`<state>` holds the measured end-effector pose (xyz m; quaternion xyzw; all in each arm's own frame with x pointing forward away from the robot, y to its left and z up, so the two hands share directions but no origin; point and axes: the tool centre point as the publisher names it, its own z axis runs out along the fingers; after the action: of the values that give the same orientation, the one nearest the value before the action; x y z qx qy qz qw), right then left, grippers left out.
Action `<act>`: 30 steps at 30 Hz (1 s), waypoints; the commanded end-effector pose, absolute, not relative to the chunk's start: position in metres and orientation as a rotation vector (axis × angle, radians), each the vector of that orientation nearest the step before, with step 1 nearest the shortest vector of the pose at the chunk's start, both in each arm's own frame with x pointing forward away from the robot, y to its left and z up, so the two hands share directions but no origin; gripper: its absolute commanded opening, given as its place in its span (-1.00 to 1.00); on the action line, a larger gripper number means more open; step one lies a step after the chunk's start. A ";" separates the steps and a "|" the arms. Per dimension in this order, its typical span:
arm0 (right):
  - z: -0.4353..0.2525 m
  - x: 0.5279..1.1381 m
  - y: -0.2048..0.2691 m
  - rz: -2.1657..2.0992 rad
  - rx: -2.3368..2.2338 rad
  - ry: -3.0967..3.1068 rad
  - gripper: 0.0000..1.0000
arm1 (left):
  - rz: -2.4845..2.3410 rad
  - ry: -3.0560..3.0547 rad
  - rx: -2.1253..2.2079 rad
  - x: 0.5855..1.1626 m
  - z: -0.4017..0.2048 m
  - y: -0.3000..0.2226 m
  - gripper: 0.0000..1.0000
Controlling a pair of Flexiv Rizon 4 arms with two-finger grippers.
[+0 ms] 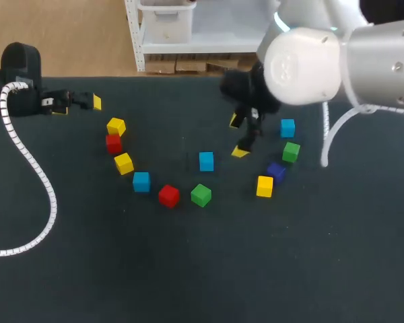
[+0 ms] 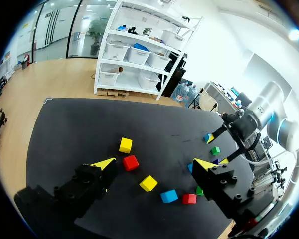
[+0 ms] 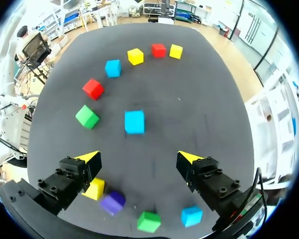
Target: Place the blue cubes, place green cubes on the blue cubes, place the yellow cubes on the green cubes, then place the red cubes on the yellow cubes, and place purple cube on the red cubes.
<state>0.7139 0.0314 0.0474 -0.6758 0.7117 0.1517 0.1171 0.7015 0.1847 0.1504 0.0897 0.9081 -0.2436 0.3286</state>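
My right gripper (image 1: 239,137) (image 3: 139,157) hangs open over the table's middle right and holds nothing. A blue cube (image 1: 206,161) (image 3: 134,122) lies alone on the mat just ahead of its fingers. To its right sit a blue cube (image 1: 287,128), a green cube (image 1: 291,151), the purple cube (image 1: 276,171) and a yellow cube (image 1: 264,186). An arc to the left runs yellow (image 1: 116,126), red (image 1: 113,143), yellow (image 1: 124,163), blue (image 1: 141,182), red (image 1: 168,196), green (image 1: 200,195). My left gripper (image 1: 77,101) (image 2: 154,163) stands open and empty at the far left edge.
All cubes lie singly on the dark mat (image 1: 202,269), none stacked. A white coiled cable (image 1: 34,168) from my left arm trails across the mat's left side. The right arm's big white joint (image 1: 303,64) hangs above the back right.
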 end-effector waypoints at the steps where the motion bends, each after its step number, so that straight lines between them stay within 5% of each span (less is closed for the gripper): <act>1: 0.054 0.715 0.009 0.436 -1.942 2.097 1.00 | -0.637 2.377 0.235 0.701 0.150 0.185 1.00; 30: 0.034 0.781 -0.101 0.365 -1.867 2.150 1.00 | -0.637 2.377 0.235 0.701 0.150 0.185 1.00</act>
<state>0.7719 -0.0985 0.0383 -0.6425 0.7443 0.1178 0.1387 0.7015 0.1847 0.1504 0.0897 0.9081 -0.2436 0.3286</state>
